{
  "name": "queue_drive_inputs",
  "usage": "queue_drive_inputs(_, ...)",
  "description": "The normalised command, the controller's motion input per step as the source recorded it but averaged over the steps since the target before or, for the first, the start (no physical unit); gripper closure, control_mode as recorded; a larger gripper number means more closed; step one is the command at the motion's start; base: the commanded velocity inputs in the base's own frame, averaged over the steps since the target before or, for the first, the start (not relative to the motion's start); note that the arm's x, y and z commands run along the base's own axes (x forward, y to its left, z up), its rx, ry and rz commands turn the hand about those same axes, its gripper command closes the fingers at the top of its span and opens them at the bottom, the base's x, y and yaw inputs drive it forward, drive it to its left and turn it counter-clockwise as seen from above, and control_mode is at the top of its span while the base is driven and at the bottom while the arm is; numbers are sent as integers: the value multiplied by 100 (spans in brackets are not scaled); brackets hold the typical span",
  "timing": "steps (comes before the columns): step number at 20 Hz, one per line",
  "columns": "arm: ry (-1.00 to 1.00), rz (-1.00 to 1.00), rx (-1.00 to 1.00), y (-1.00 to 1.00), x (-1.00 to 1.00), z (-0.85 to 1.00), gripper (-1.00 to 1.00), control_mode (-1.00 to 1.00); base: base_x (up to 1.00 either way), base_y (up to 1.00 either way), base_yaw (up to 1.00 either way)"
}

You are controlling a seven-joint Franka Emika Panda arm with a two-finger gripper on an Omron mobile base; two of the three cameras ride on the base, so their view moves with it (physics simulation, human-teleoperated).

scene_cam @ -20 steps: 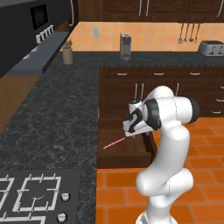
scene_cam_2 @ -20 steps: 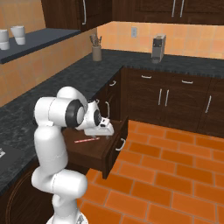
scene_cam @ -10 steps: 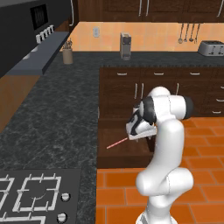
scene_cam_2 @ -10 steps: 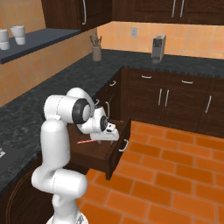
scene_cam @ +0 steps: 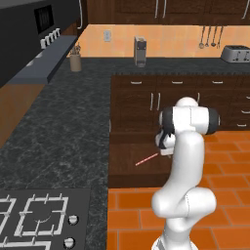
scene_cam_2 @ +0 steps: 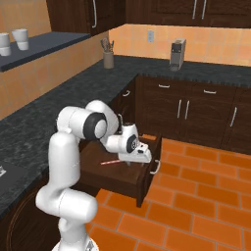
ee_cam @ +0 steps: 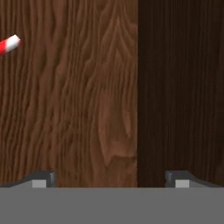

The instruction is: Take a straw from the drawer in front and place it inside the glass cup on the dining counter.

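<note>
Reaching for the straw [scene_cam_2: 110, 161] in the open drawer [scene_cam_2: 139, 182]
Gripper [ee_cam: 109, 177] spread wide, empty, off to one side; next, centre over the straw; descend; close.

The arm now reaches lower and farther toward the right end of the open drawer [scene_cam_2: 128, 177] than a second ago, its elbow folding down over the box. The gripper [scene_cam_2: 131, 164] sinks closer to the drawer floor and slides right, away from the striped straw [scene_cam_2: 111, 161], which it hovered nearly above before; the straw now sits at the far left edge in the hand view [ee_cam: 8, 44]. The hand's jaws narrow a hair from their widest spread
</note>
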Motion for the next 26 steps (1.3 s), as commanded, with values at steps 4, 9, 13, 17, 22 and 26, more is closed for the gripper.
queue_drive_inputs(4, -8, -4, 2, -4, -25, 24, -100, -100, 0, 0, 0)
queue_drive_inputs(9, -9, -7, 7, 91, 2, 32, -100, -100, 0, 0, 0)
queue_drive_inputs(13, -1, -15, 3, 51, 37, 1, -100, -100, 0, 0, 0)
queue_drive_inputs(17, 0, -18, 0, 18, 61, -18, -100, -100, 0, 0, 0)
queue_drive_inputs(22, 1, -19, 0, 2, 56, -33, -100, -100, 0, 0, 0)
queue_drive_inputs(26, 1, -17, 1, 0, 27, -44, -100, -100, 0, 0, 0)
